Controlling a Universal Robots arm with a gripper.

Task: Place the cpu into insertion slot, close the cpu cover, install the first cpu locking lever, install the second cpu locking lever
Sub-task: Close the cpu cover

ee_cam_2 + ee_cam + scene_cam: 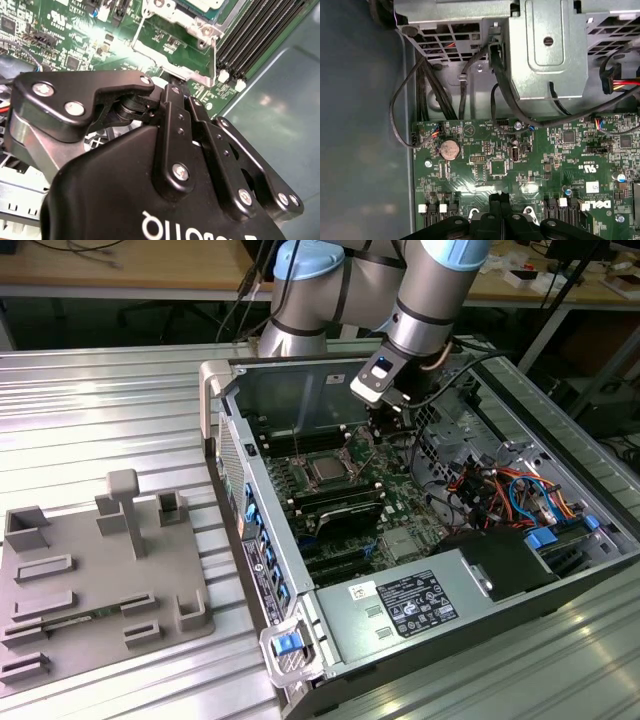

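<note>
In the exterior view the cpu (328,470) lies with its silver face up in the insertion slot on the green motherboard (400,510), and the silver cpu cover (312,457) frames it. My gripper (386,430) reaches down into the open computer case just to the exterior view's right of the socket. In the second wrist view the black fingers (176,107) are pressed together, and the gripper (172,84) tips sit at the edge of the cpu cover (197,27), next to a thin metal lever rod (142,22). The first wrist view also has the gripper (500,197) shut over the board.
Long black memory slots (260,35) run beside the socket. A metal drive cage (545,45) and black cables (435,95) stand past the board's edge. The power supply (420,600) fills the case's near end. A grey fixture tray (100,580) lies on the table at the exterior view's left.
</note>
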